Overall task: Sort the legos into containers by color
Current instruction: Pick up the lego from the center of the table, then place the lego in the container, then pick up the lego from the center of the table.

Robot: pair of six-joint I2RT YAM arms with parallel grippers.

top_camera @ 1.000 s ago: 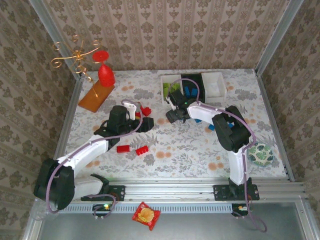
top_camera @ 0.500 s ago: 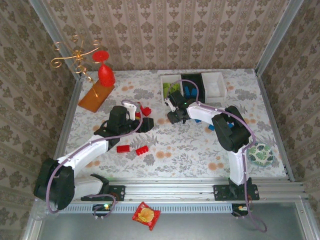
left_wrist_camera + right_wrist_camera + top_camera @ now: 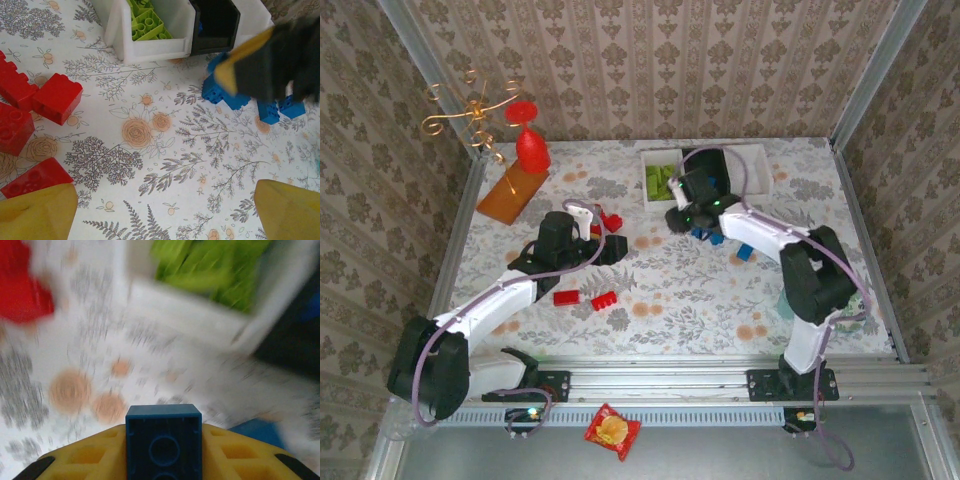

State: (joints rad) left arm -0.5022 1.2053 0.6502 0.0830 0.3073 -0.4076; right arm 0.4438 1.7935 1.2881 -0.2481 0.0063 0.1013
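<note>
My right gripper (image 3: pixel 692 207) is shut on a blue lego (image 3: pixel 163 432) and hovers just in front of the row of containers; the right wrist view is blurred. The left white container (image 3: pixel 648 165) holds lime green legos (image 3: pixel 148 26), the black container (image 3: pixel 216 22) stands beside it, and the right white container (image 3: pixel 758 167) ends the row. Loose blue legos (image 3: pixel 226 94) lie on the table under the right gripper. My left gripper (image 3: pixel 165 220) stands open over bare table, with several red legos (image 3: pixel 57 98) to its left.
A flat brown board (image 3: pixel 510 193) and a tall red goblet are at the back left, next to a gold wire ornament (image 3: pixel 470 108). Two red legos (image 3: pixel 585 298) lie near the left arm. A green-white plate (image 3: pixel 843 308) rests at the right edge.
My right gripper has risen off the table with the blue lego. The left arm has barely moved.
</note>
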